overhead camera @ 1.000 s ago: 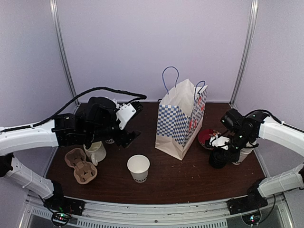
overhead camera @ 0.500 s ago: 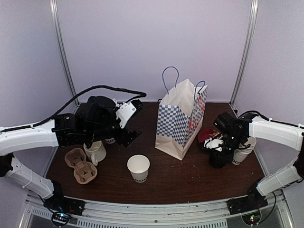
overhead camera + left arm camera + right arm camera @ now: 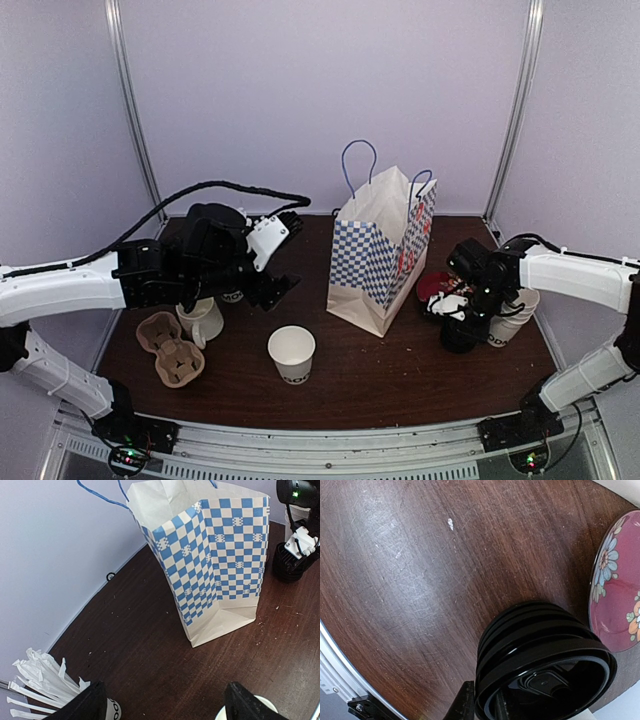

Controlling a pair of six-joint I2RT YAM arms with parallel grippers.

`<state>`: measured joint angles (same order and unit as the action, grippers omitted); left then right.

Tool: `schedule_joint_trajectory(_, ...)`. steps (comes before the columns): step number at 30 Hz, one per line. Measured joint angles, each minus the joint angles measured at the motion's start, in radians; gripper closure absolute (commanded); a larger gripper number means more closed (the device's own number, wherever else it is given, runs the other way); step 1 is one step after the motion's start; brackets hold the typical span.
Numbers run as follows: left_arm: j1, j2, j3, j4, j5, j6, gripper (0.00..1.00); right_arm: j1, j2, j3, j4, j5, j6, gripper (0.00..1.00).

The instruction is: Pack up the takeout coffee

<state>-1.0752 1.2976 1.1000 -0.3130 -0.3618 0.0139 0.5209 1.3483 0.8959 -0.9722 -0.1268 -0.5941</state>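
Several thin, likely slick, nested black lids point(image 3: 540, 650): pinch only the top rim; right tool point(image 3: 482, 707) straddling it, grip unclear; left tool point(image 3: 167, 707) spread wide, empty.

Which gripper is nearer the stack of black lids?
Right. The right gripper is directly over the stack of black lids, with a finger at its rim. The left gripper is across the table, on the far side of the checked bag.
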Motion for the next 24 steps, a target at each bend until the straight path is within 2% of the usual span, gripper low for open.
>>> schedule_joint_trajectory(10,0.000,0.000,0.000,0.000,0.000,0.000,0.16,0.000,0.011,0.011,-0.017,-0.004,0.024,0.96)
schedule_joint_trajectory(24,0.000,0.018,0.000,0.042,0.054,0.022,0.15,0.000,-0.090,0.147,-0.133,-0.048,0.045,1.00)
